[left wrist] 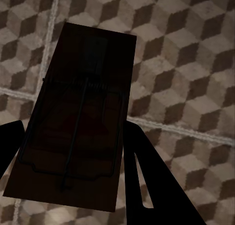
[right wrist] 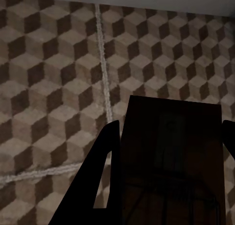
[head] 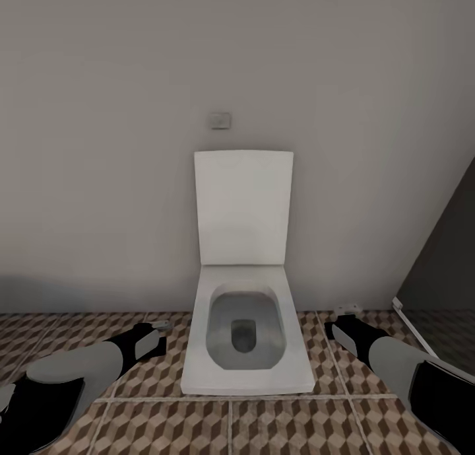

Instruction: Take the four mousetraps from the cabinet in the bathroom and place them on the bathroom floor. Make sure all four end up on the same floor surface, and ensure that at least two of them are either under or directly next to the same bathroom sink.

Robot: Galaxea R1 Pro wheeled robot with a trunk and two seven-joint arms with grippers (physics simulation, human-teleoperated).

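Nearest to the camera are the two arms of the robot, low at both sides of the head view, each one carrying a mousetrap above the bathroom floor (head: 277, 428). The left pincer (head: 150, 341) is closed on a mousetrap (left wrist: 78, 122); in the left wrist view the dark board with its wire spring sits between the two black fingers (left wrist: 147, 181), above the cube-pattern tiles. The right pincer (head: 342, 323) is also closed on a second mousetrap (right wrist: 171, 161), which lies between its fingers (right wrist: 100, 181) over the same tiles and a pale grout line. Between the arms stands a white toilet (head: 244, 336) with the lid up against the grey wall, and a small flush plate (head: 220, 120) is above it. At the right a dark panel (head: 442, 263) stands on the floor. I judge that the robot is on its way with two traps and must find the sink before it releases them. The danger is to put them down here, beside the toilet, which would not count as next to the sink. Also each board is thin and held only at its edges, so a quick turn of the base might let one slip out and fall in a wrong place.
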